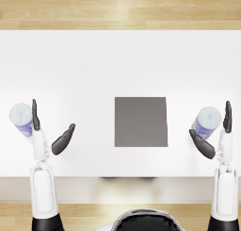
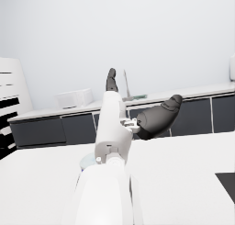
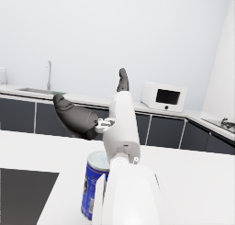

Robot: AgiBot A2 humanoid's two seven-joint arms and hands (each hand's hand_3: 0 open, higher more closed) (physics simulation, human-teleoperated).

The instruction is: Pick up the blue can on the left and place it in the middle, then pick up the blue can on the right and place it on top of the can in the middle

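Standing with both hands spread wide and empty, the robot has not begun the first step: its left hand (image 1: 49,133) must close around the left blue can (image 1: 22,119), at nine o'clock of the grey mat (image 1: 140,121), while the right hand (image 1: 215,133) is raised above the right blue can (image 1: 206,122) at three o'clock.

The counter (image 1: 94,60) lies bare between the two cans — only the flat grey mat (image 1: 140,121) sits mid-way. The left can (image 1: 21,118) stands outside the left robot hand (image 1: 49,131), below its raised fingers; the right can (image 1: 206,122) stands below the raised right robot hand (image 1: 215,136).
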